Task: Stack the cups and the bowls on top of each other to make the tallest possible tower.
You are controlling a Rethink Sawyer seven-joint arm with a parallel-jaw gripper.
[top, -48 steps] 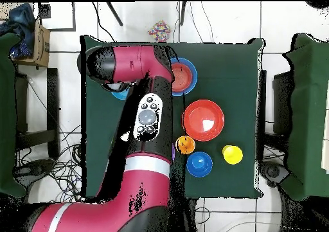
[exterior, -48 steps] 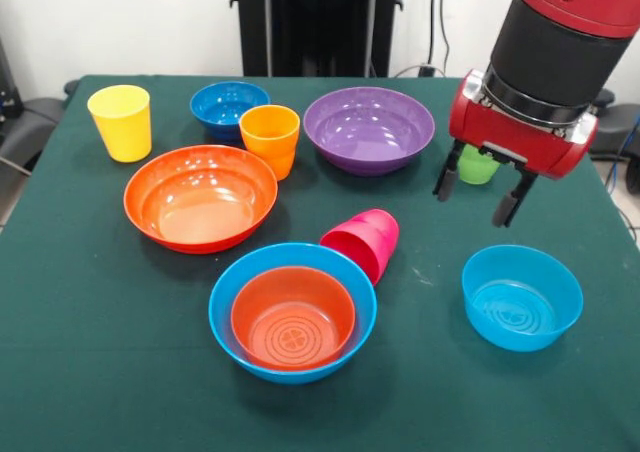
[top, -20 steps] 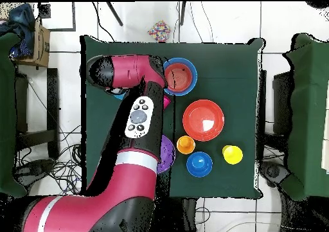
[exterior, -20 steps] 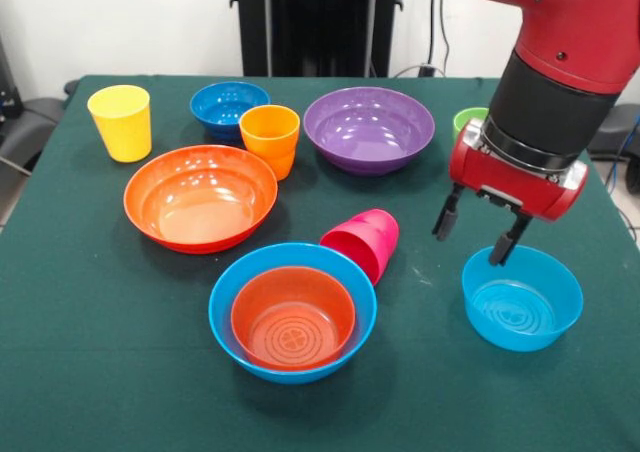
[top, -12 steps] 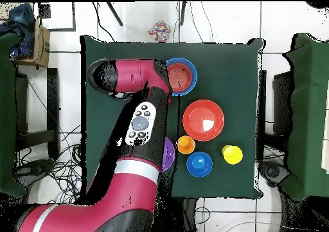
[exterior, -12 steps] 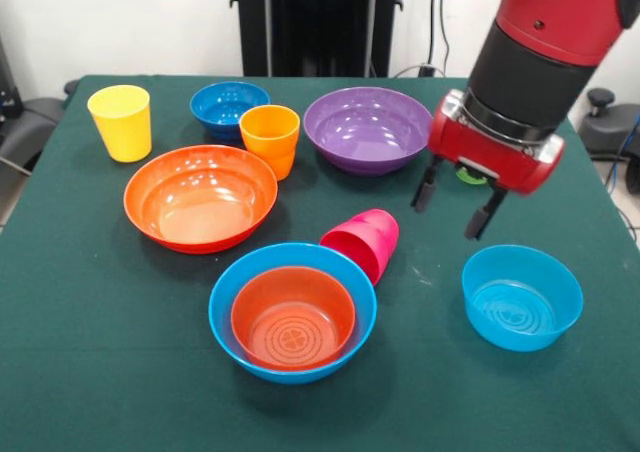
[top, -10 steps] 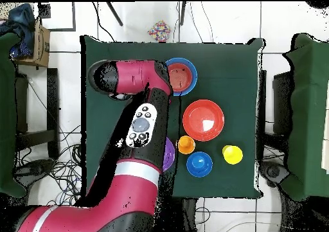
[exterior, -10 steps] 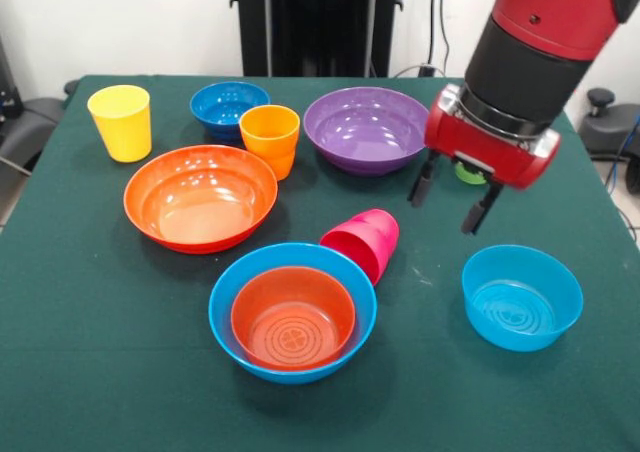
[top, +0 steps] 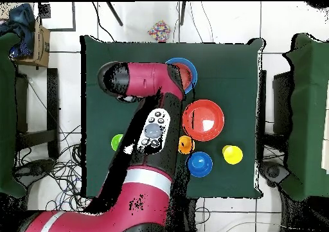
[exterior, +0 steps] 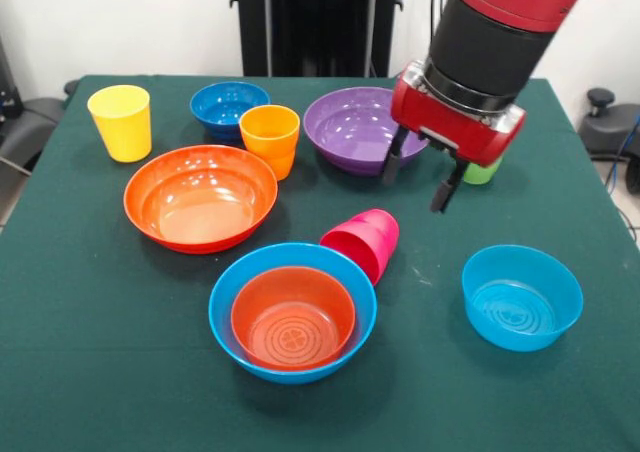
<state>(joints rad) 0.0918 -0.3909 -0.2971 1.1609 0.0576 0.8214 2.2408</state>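
We see the gripper [exterior: 415,180] hanging above the green worktop [exterior: 90,352] with its two dark fingers [exterior: 390,162] spread apart and nothing between them. Directly behind it sits the large purple bowl [exterior: 355,127], whose near rim is partly covered by the gripper's red body. Just to the gripper's right in the front view, the light green cup [exterior: 484,170] peeks out from behind that body, standing on the cloth; from overhead the same cup [top: 117,142] shows beside the arm [top: 144,171].

Below and slightly left of the fingertips lies the magenta-pink cup [exterior: 362,242], tipped on its side with its mouth toward the large light-blue bowl [exterior: 238,290]. That bowl holds the smaller orange bowl [exterior: 293,318] nested inside it, and this pair is the only stacking we can make out. Below and to the right of the gripper, well apart from it, the smaller light-blue bowl [exterior: 522,297] stands alone.

Farther to the gripper's left we find the orange cup [exterior: 270,140] upright, touching or nearly touching the rim of the large orange bowl [exterior: 200,198]. Behind the orange cup is the dark-blue bowl [exterior: 224,106], and farthest left the yellow cup [exterior: 121,122] stands upright by itself.
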